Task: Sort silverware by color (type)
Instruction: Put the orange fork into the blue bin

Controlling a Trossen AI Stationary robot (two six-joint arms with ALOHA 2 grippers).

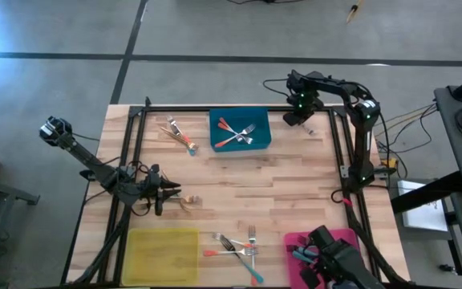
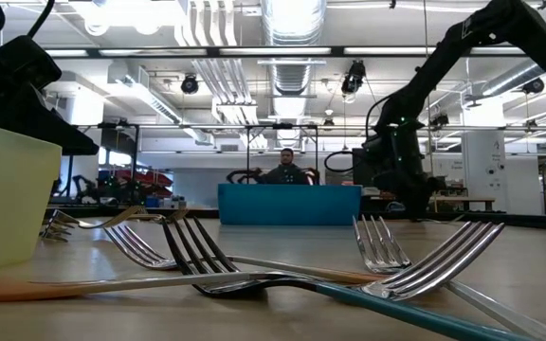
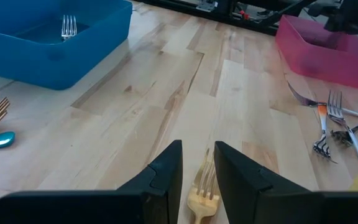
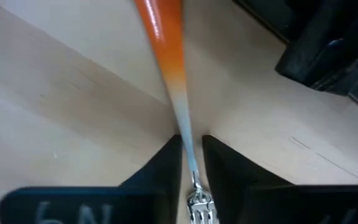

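My right gripper (image 1: 301, 119) (image 4: 191, 146) points down at the table's far right, beside the blue bin. It is open only a little. Its fingers stand close on either side of the silver neck of a red-orange-handled fork (image 4: 166, 43) that lies flat on the wood. Whether they touch it does not show. My left gripper (image 1: 171, 193) (image 3: 197, 165) sits low over the table's left middle, part open and empty above a gold fork (image 3: 202, 190). Other silverware lies loose near the front edge (image 1: 239, 247) and by the far left (image 1: 179, 135). My left gripper has nothing between its two fingers; the gold fork lies on the wood below them. The fingers slant slightly down toward the table's right. The tines (image 3: 207, 169) lie forward past the fingertips. My own fingers hide the handle.
The blue bin (image 1: 263, 143) at the far middle holds red-orange-handled forks. A yellow bin (image 1: 163, 255) and a pink bin (image 1: 295, 239) stand at the front edge, with the loose forks between them. Bare wood lies in the table's middle. A person (image 2: 287, 166) sits beyond the far edge.
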